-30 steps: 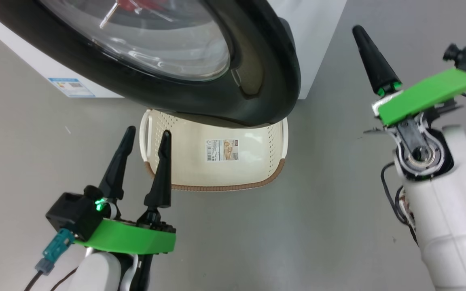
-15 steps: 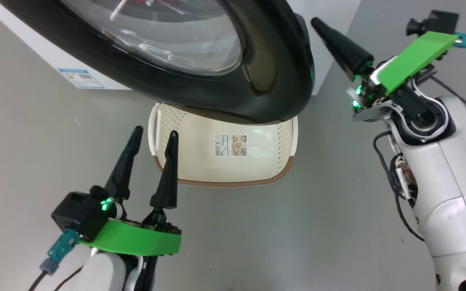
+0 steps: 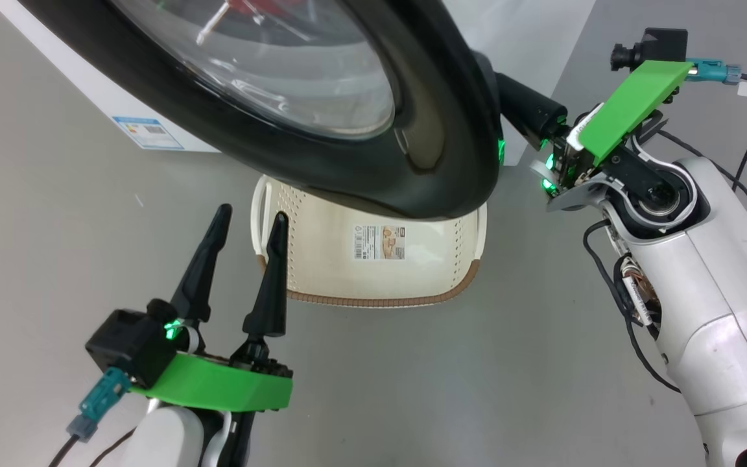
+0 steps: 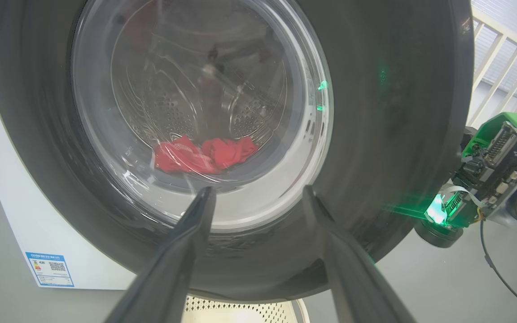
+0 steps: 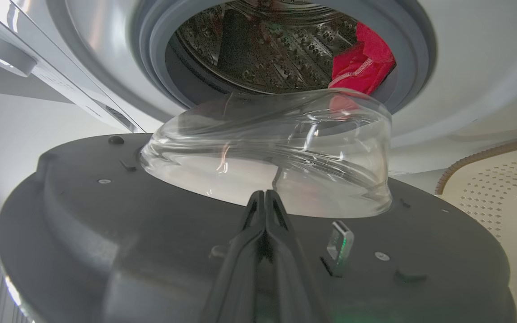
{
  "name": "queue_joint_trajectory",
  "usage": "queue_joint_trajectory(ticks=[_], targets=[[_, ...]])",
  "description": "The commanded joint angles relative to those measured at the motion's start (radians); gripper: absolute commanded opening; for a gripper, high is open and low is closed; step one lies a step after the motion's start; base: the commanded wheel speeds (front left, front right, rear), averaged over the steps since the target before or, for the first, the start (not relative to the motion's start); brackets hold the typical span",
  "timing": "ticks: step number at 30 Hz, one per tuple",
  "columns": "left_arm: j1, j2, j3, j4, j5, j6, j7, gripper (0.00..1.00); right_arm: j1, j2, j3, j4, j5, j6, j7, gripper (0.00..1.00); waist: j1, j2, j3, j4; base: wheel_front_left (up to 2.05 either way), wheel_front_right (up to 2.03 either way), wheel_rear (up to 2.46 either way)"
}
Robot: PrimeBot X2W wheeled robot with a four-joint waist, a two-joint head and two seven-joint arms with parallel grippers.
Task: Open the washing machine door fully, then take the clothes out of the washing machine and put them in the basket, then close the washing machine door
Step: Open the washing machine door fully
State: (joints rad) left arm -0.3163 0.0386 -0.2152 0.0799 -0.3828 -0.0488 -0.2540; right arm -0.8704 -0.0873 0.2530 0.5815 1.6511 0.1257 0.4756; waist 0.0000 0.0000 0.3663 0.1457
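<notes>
Item 1, the washing machine door (image 3: 451, 130): it stands partly open, swung away from the washing machine (image 5: 465, 67). In my right wrist view I see its grey inner face and the clear glass bowl (image 5: 285, 148), which is out of the opening.

Item 2, the clothes (image 4: 204, 154): a red bundle lying low in the perforated steel drum (image 5: 263, 49), inside the grey rubber ring (image 5: 151, 58). I see them through the glass from the left wrist.

Item 3, the basket (image 3: 373, 301): on the grey floor (image 3: 412, 389) in front of the machine. Its far part is covered in my head view by the door's lower rim. Nothing lies in the part I see, only a label sticker (image 3: 380, 242) on its bottom.

Item 4, the right gripper (image 5: 265, 197): fingers pressed together, holding nothing. It reaches in behind the door's right edge and lies along the inner face, tip near the base of the bowl, just beside the latch hook (image 5: 340, 244). I cannot tell whether it touches the door.

Item 5, the left gripper (image 3: 250, 214): fingers spread wide, nothing between them. It hangs over the floor at the basket's left end and points at the door's outer face.

Item 6, a blue label (image 3: 146, 133): low on the machine's white front.
</notes>
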Motion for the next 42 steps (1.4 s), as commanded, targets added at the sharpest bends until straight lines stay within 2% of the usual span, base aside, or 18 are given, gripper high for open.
queue_joint_trajectory(ticks=[1,12,24,33,42], targets=[[0.0,0.012,0.028,-0.021,-0.004,0.006,-0.008,1.0,-0.003,0.023,0.023,-0.036,0.019,0.005,0.007,0.0,0.0,0.0,-0.012,0.005,0.0,0.0,0.0],[0.023,0.012,0.029,-0.027,-0.002,0.018,-0.008,1.0,0.077,-0.023,0.109,-0.086,0.066,0.005,-0.023,0.0,0.0,0.0,-0.063,0.031,0.0,0.0,0.0],[0.06,0.012,0.033,-0.022,-0.003,0.029,-0.008,1.0,0.166,-0.11,0.253,-0.175,0.197,0.005,-0.093,0.0,0.0,0.0,-0.127,0.077,0.0,0.0,0.0],[0.079,0.012,0.031,-0.022,-0.01,0.037,-0.008,1.0,0.189,-0.26,0.478,-0.296,0.389,0.005,-0.225,0.0,0.0,0.0,-0.163,0.131,0.0,0.0,0.0],[0.093,0.012,0.023,-0.028,-0.031,0.049,-0.008,1.0,0.096,-0.446,0.751,-0.474,0.605,0.005,-0.419,0.0,0.0,0.0,-0.173,0.19,0.0,0.0,0.0]])
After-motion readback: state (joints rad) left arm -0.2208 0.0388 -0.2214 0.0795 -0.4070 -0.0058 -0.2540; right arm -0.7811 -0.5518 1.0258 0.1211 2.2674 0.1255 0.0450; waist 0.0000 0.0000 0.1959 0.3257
